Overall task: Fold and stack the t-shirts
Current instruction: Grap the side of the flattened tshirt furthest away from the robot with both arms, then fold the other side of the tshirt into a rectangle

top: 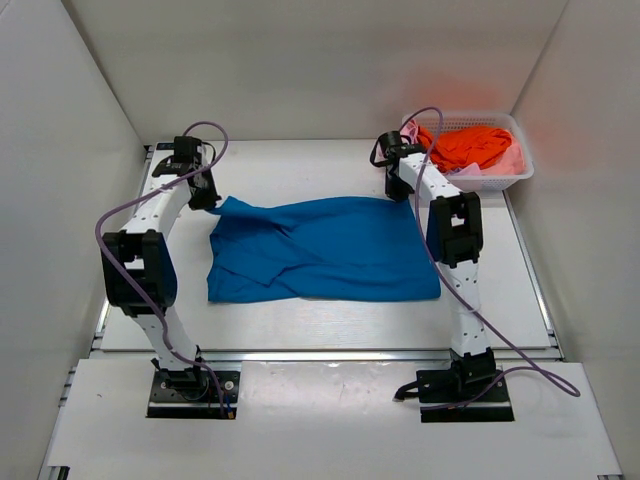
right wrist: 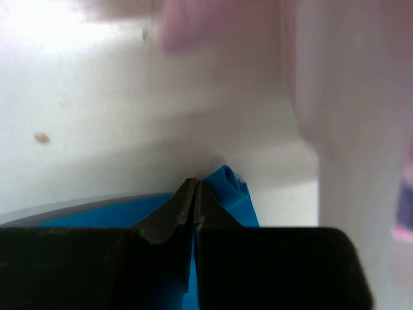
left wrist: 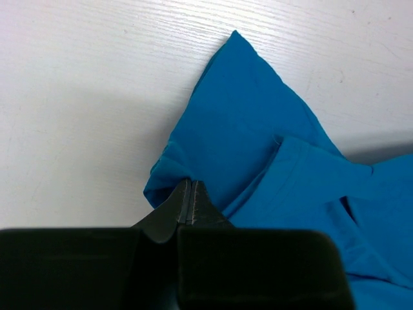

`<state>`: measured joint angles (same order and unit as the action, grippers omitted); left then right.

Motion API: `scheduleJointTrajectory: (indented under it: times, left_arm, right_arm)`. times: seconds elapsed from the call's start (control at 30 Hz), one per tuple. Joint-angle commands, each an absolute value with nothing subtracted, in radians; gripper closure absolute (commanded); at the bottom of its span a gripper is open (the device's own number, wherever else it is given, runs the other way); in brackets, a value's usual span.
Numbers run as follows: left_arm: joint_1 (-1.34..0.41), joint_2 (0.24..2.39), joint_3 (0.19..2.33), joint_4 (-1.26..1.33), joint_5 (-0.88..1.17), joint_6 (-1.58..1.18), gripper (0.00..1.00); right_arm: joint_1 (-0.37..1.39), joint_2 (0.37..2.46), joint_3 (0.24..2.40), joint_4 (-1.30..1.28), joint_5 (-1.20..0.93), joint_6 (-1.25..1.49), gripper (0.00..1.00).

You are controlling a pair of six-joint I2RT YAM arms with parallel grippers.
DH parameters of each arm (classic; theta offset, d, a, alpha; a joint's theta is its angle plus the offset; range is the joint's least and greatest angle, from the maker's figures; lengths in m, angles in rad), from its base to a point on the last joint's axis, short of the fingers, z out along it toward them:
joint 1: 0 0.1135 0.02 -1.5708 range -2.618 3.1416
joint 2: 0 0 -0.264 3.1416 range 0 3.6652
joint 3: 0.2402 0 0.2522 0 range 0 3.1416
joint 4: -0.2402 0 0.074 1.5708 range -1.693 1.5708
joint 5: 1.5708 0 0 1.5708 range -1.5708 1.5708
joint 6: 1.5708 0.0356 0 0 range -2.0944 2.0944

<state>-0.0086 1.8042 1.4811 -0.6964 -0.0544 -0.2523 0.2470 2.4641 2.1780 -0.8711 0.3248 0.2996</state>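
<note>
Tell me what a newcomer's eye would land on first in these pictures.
The bright blue t-shirt dominates, spread across the middle of the table. The left gripper and right gripper are each shut on one of its far corners. At the far right corner, a white basket holds an orange t-shirt with pink cloth beside it.

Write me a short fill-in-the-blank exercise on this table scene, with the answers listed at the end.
1. The t-shirt spread on the table is bright ____.
2. The white basket holds a pink shirt and an ____ one.
3. The left gripper and right gripper are both ____ on the spread shirt's cloth.
4. Seen from above, they hold its ____ corners, away from the arm bases.
Answers: blue; orange; shut; far.
</note>
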Motion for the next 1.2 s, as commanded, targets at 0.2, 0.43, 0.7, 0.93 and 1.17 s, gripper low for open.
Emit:
scheduleJointTrajectory:
  times: [0.2,0.43,0.7,0.93,1.17]
  left_arm:
    - [-0.009,1.637,1.419,-0.684,-0.029,-0.265,1.0]
    - [-0.048,1.528,1.269,-0.673,-0.026,-0.267,1.0]
    - [-0.057,1.428,1.092,-0.673,-0.041,-0.268,1.0]
    - [-0.049,1.387,1.008,-0.675,-0.041,-0.271,1.0]
    - [-0.045,1.348,0.968,-0.675,-0.06,-0.272,1.0]
  right_arm:
    - [0.268,2.14,1.878,-0.784,0.37,0.325,1.0]
    - [0.273,1.958,1.611,-0.698,0.341,0.362,1.0]
    - [0.299,1.772,1.359,-0.627,0.301,0.408,1.0]
    - [0.302,1.68,1.204,-0.589,0.27,0.451,1.0]
    - [0.284,1.632,1.109,-0.554,0.256,0.463,1.0]
